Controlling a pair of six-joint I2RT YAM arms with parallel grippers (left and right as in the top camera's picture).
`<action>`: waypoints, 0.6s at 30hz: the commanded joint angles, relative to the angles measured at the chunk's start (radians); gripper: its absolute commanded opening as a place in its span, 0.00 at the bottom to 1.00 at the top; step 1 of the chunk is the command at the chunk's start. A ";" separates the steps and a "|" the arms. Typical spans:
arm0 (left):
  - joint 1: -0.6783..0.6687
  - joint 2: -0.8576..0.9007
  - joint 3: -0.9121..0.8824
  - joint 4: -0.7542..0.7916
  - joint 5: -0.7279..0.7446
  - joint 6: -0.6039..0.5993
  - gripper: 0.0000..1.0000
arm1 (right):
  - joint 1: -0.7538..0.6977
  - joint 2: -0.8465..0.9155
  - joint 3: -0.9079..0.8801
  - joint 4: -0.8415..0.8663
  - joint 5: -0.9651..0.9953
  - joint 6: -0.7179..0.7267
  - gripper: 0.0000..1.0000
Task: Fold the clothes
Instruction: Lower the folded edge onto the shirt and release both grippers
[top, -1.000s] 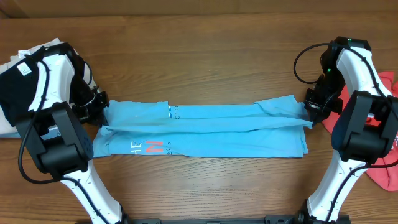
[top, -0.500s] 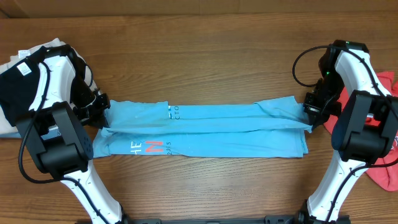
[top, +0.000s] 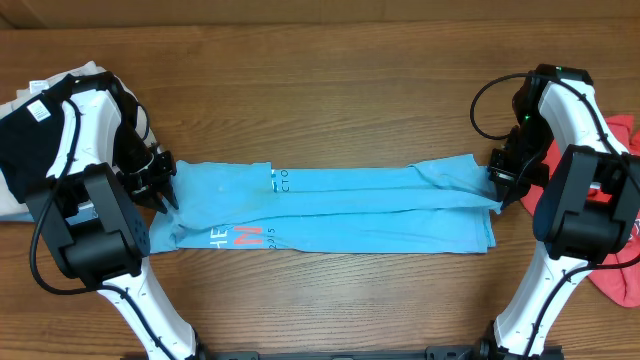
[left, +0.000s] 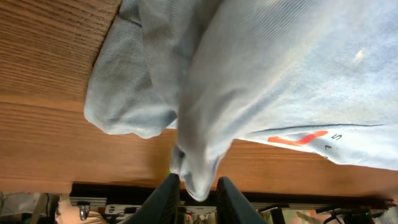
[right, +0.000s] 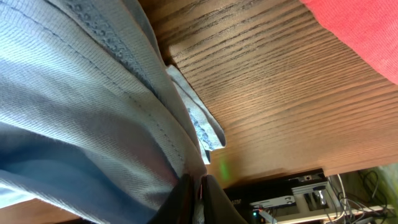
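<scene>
light blue T-shirt long axis left-right | left gripper narrowly parted, left end | right gripper pinching right end

The blue T-shirt is soft, matt knit cloth with a fine rib and stitched hems. The red T-shirt is matt knit too. The table is grained wood with a faint sheen. The left arm and right arm have smooth white and black plastic shells.
</scene>
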 joint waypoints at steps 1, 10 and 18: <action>0.002 -0.037 -0.006 0.000 -0.018 0.011 0.24 | 0.000 -0.006 -0.006 -0.001 0.005 -0.003 0.09; 0.002 -0.037 -0.006 0.006 -0.016 0.011 0.24 | 0.000 -0.006 -0.032 -0.001 0.013 -0.003 0.09; 0.002 -0.037 -0.006 0.020 -0.016 0.010 0.23 | -0.001 -0.006 -0.082 0.009 0.024 -0.003 0.09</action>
